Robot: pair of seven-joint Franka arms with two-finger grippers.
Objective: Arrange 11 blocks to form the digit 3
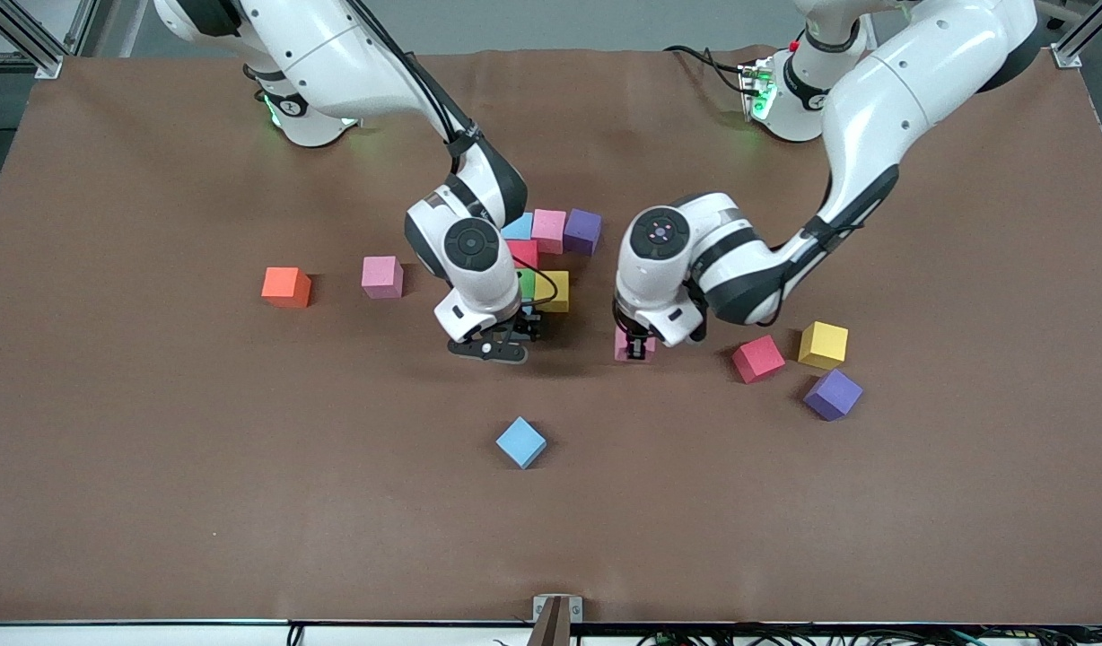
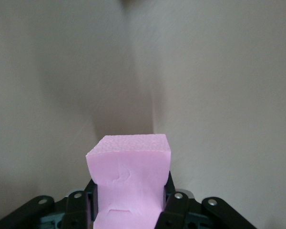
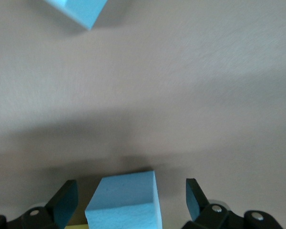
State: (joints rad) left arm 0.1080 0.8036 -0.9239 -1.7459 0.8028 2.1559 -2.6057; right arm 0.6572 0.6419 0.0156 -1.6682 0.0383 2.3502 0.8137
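No readable text, labels, brands, numbers or signs on blocks, arms or table.

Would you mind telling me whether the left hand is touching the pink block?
Touching: in the left wrist view the left hand has its fingers pressed against the pink block.

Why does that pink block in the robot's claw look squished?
The left gripper is shut on a soft foam pink block, and its sides pinch inward with little creases in its face. The right gripper is open around a blue block. Nothing else looks damaged or spilled.
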